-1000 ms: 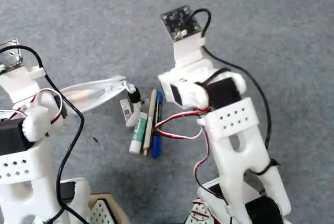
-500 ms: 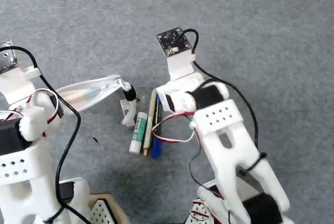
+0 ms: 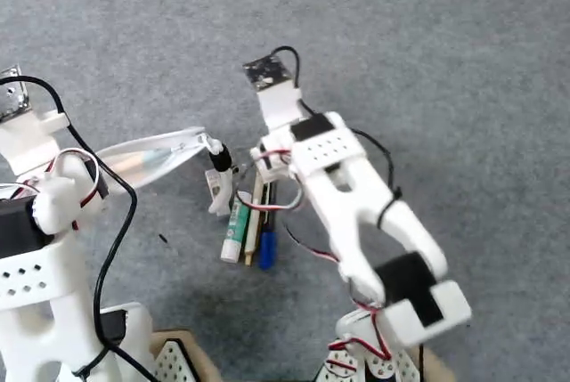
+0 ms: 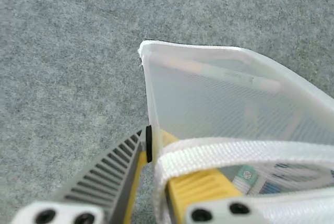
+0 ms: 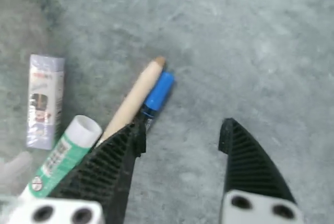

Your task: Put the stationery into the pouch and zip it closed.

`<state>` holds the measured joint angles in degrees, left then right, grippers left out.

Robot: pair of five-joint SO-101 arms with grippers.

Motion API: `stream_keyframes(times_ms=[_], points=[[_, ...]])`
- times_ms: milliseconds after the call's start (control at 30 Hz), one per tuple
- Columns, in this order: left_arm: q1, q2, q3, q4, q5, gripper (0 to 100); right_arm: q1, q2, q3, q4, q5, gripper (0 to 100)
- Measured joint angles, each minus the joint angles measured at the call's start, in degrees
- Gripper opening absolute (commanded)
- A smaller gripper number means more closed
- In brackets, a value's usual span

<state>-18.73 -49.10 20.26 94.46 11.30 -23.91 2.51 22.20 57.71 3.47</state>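
Right jaws have swung over the stationery (image 3: pixel 237 226), part open; left jaws clamp the pouch (image 4: pixel 224 98).

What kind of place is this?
Probably a robotics lab or workshop bench: two white robot arms stand at a grey carpeted table, with a pouch and a glue stick as practice things.

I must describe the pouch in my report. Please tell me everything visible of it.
The pouch is a bag of translucent whitish plastic with a fine mesh pattern and a white woven zip band along its edge. The left end effector is shut on that band and holds the pouch, whose other end reaches toward the stationery. A long orange shape shows through its wall.
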Motion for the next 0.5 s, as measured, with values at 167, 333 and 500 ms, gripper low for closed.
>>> stream_keyframes(times_ms=[167,333,500], points=[[0.0,0.0,0.0,0.0,0.0,3,-0.7,7.3,-7.91,5.27,0.0,37.6],[0.0,0.0,0.0,0.0,0.0,3,-0.7,14.68,-14.86,6.59,0.0,32.3],[0.0,0.0,0.0,0.0,0.0,3,-0.88,21.8,-22.95,6.86,0.0,29.2]])
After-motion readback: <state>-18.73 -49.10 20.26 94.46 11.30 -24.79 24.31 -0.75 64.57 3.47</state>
